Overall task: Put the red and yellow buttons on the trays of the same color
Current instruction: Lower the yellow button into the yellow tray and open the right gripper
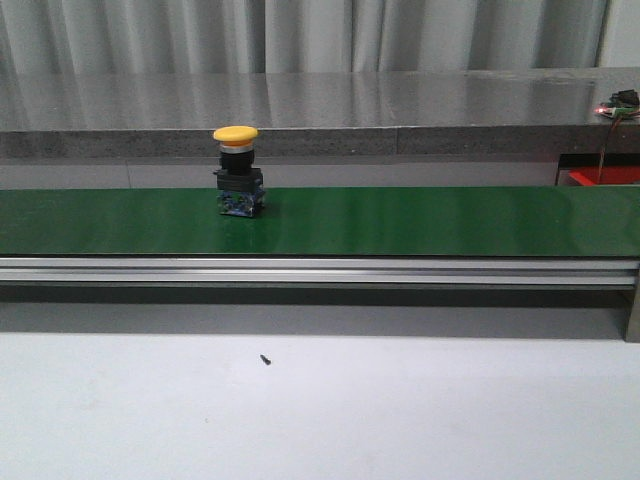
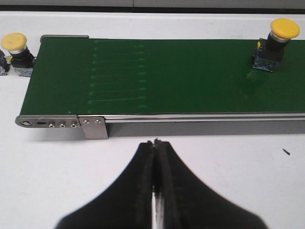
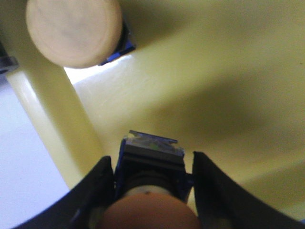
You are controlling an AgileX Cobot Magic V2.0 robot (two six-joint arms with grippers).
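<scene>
Our right claw (image 3: 148,191) grips a button (image 3: 150,164) between its fingers, low over the floor of the yellow tray (image 3: 228,76), with another yellow-capped button (image 3: 74,29) already standing further in. Our left claw (image 2: 156,157) is pressed closed and empty over the desk (image 2: 214,162). Beyond it, across the green conveyor belt (image 2: 181,76), a yellow button (image 2: 272,44) stands upright, off to one side. The left arm looks nearer.

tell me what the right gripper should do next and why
Probably open and release. The right gripper holds a button low over the yellow tray, beside another button already there; the left gripper is shut and idle.
</scene>
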